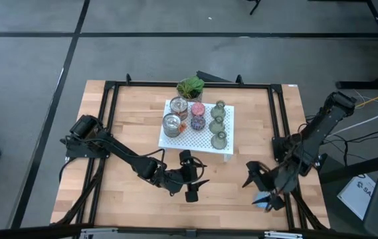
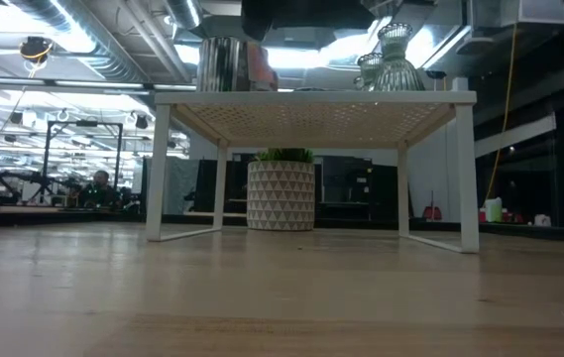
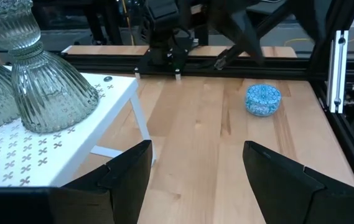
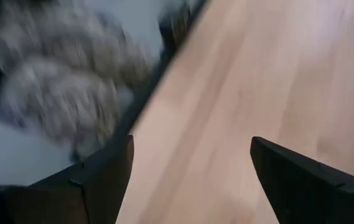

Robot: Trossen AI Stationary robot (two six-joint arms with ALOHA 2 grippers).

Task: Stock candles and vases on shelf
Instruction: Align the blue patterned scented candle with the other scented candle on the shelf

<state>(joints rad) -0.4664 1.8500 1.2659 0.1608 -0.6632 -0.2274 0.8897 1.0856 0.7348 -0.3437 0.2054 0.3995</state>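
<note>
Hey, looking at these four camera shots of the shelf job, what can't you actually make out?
- Low view: some of the candles and vases on the shelf are hidden; neither gripper's fingers show.
- High view: the light blue candle is partly hidden under the right gripper.
- Right wrist view: blurred; the mass beyond the table edge is unreadable.
- Left wrist view: one vase shows only in part.

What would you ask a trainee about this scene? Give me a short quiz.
1. How many vases stand on the shelf?
2. True or false: the left claw holds a candle.
3. Where is the light blue candle?
A. on the shelf
B. on the wooden table, near the right claw
C. in the left claw

Key: 1. three; 2. false, it is open and empty; 3. B
</note>
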